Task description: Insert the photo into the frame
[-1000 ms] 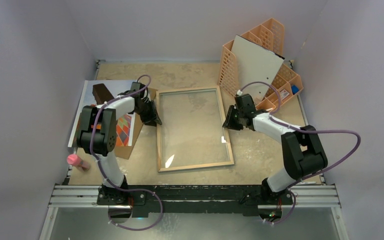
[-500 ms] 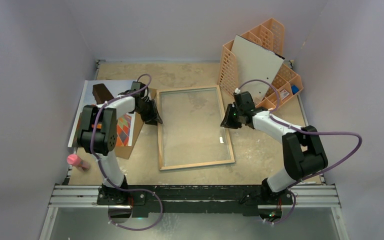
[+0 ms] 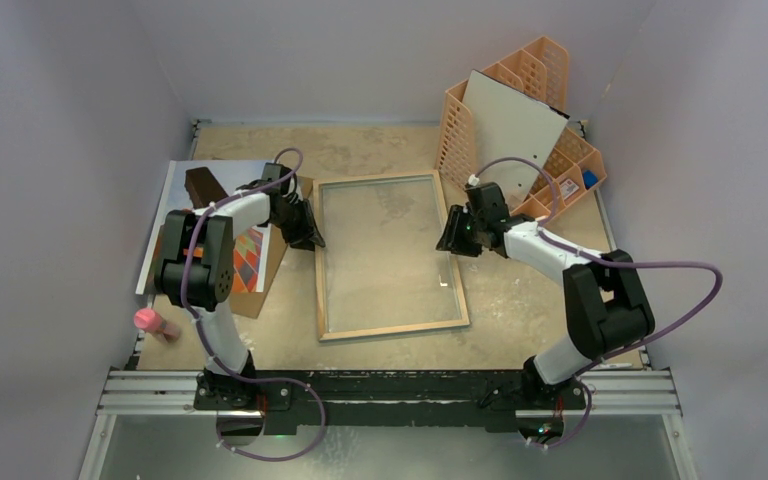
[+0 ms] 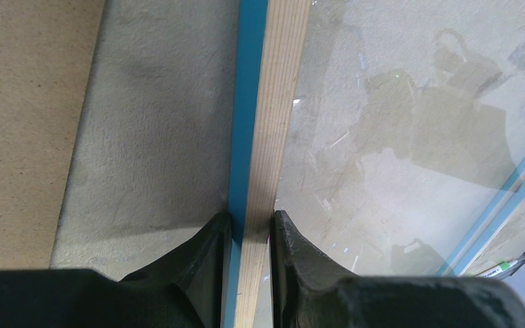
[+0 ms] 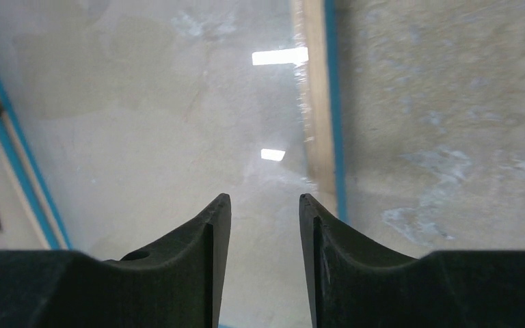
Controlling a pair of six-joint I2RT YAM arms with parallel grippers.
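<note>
**One frame, one photo, two grippers**
Frame [image 3: 392, 330] lies flat mid-table, wood back up. Photo [image 3: 251, 258] lies at left, partly under the left arm, apart from the frame. Left gripper [image 4: 249, 239] is clenched on the frame's left rail. Right gripper [image 5: 264, 219] is parted and empty over the glass, beside the right rail. One orange organiser [image 3: 455, 130] holds one pale board [image 3: 510, 125], far right.

No writing, label or number is legible anywhere.
</note>
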